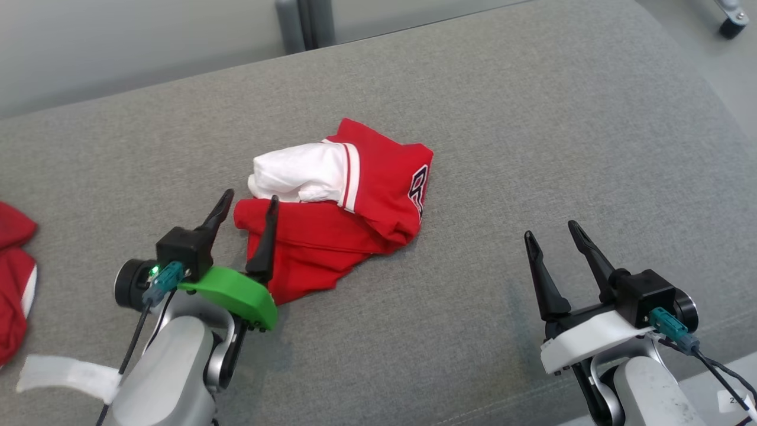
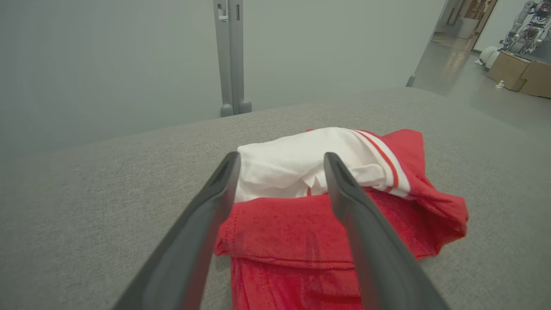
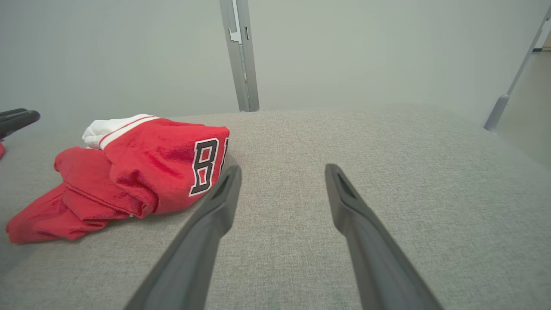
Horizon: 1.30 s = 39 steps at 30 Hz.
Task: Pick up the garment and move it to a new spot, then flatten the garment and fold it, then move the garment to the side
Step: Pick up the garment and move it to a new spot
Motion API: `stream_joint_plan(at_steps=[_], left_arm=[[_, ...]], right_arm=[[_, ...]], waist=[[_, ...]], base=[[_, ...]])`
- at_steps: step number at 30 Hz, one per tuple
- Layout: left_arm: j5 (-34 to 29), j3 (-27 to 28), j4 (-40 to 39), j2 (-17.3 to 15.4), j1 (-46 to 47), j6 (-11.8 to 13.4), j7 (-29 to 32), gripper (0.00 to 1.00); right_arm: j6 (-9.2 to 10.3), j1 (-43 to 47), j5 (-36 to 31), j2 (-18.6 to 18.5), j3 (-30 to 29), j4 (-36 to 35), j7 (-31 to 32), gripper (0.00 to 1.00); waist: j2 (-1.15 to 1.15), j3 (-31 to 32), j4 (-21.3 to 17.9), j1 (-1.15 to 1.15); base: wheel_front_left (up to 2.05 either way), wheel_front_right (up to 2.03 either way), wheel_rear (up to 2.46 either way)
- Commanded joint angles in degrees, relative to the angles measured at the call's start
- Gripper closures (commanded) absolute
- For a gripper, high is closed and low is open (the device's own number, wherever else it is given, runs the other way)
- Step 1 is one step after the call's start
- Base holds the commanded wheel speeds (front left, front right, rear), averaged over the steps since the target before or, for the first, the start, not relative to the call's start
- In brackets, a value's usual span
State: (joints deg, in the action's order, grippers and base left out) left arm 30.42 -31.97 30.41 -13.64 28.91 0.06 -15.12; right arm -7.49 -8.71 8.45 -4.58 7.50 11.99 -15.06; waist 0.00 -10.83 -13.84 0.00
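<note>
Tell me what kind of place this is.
Likely a robotics lab: a grey upholstered platform holding a red-and-white jersey, plain partition walls, and cardboard boxes beside what looks like another robot down the hallway.

Our left gripper (image 1: 251, 196), fingers spread, sits at the near left edge of the crumpled red-and-white garment (image 1: 355, 201) on the grey cushion (image 1: 532, 148). Our right gripper (image 1: 550, 230), also spread, is well to its right. Another red cloth (image 1: 12, 278) lies at the far left.
</note>
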Motion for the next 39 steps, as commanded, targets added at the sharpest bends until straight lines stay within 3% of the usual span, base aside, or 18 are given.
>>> stream_joint_plan(at_steps=[1,4,8,23,30,39], left_arm=[[-1.55,2.40,-1.49,-0.44,-2.62,0.65,-0.01,0.00],[-5.34,9.09,-5.41,0.35,-8.59,1.67,-0.03,0.00],[-8.61,15.04,-7.85,1.58,-13.91,1.21,-0.02,0.00],[-18.49,30.97,-13.87,7.93,-30.25,0.25,-0.03,0.00],[-21.01,33.28,-14.91,9.88,-32.75,-1.75,-0.03,0.00],[-22.19,31.91,-14.12,10.64,-30.64,-3.82,-0.03,0.00]], right_arm=[[0.00,0.65,-0.16,-0.28,-0.10,-0.24,-0.17,0.00],[0.01,1.53,-0.64,-0.35,-0.20,-0.30,-0.18,0.00],[0.00,1.79,-0.77,-0.49,-0.30,-0.32,-0.17,0.00],[0.00,4.02,-0.41,0.02,0.57,0.66,-0.17,0.00],[0.00,4.84,-0.86,-0.10,0.03,0.80,-0.18,0.00],[0.00,1.60,0.00,0.05,0.00,2.09,-0.18,0.00]], waist=[[0.00,2.03,2.65,0.00],[0.00,3.40,5.06,0.00],[0.00,4.74,7.17,0.00],[0.00,9.60,11.69,0.00],[0.00,9.72,15.04,0.00],[0.00,6.79,19.39,0.00]], base=[[0.00,0.00,0.00],[0.00,0.00,0.00],[0.00,0.00,0.00],[0.00,0.00,0.00],[0.00,0.00,0.00],[0.00,0.00,0.00]])
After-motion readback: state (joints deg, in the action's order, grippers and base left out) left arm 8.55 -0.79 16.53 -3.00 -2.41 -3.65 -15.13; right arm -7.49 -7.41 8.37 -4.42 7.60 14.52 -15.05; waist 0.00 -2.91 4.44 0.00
